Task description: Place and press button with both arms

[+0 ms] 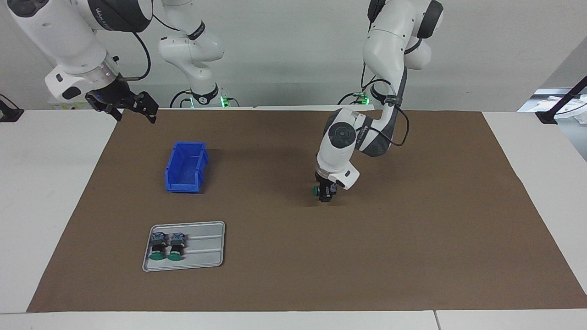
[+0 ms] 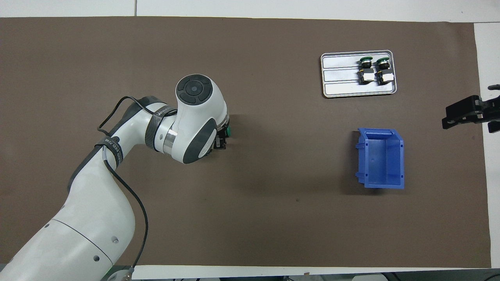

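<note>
I've got the left gripper (image 1: 326,194) down on the tabletop (image 1: 412,229), jaws around the button (image 1: 316,190) — can't tell if they're gripping. The right gripper (image 1: 130,107) waits wide open; the tray (image 1: 206,250) holds two spare buttons (image 1: 166,246), the blue bin (image 1: 185,167) nothing.

Legible lettering on the left arm's straps

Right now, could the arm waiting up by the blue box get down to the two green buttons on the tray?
Probably yes. The right gripper hangs open above the table edge, the tray lies uncovered, and the blue bin sits low, off to the side of the path between them.
</note>
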Robot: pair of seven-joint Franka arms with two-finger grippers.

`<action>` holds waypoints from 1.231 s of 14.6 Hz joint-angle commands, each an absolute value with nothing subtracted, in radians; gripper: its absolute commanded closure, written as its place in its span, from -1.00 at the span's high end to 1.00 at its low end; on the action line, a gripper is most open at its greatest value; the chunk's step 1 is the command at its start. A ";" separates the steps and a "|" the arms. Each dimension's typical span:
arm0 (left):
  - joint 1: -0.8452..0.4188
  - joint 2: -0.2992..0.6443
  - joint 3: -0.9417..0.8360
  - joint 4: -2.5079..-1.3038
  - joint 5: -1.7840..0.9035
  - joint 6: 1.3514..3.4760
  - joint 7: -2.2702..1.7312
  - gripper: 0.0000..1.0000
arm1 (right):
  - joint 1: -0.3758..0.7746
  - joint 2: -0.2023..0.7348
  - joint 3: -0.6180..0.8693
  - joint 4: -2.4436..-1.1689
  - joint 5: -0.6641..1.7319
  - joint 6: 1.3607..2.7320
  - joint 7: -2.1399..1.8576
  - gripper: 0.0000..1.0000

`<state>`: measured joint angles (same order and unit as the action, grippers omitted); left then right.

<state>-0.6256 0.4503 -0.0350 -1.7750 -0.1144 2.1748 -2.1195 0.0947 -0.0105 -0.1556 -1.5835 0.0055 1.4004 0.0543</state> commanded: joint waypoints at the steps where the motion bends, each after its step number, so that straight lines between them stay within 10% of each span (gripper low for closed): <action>1: -0.641 0.437 -0.025 -1.802 -0.109 2.207 -2.135 -0.08 | 0.087 -0.032 -0.152 -1.611 0.002 1.414 0.041 0.98; 11: -0.641 0.439 -0.025 -1.790 -0.110 2.214 -2.134 -0.77 | 0.087 -0.032 -0.152 -1.611 0.002 1.414 0.041 0.98; 18: -0.585 0.359 -0.025 -1.761 -0.115 2.138 -2.047 -0.83 | 0.087 -0.032 -0.152 -1.611 0.002 1.414 0.041 0.98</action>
<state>-0.6159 0.4231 -0.0292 -1.7414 -0.1139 2.1816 -2.0954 0.0947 -0.0107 -0.1556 -1.5836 0.0055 1.4004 0.0543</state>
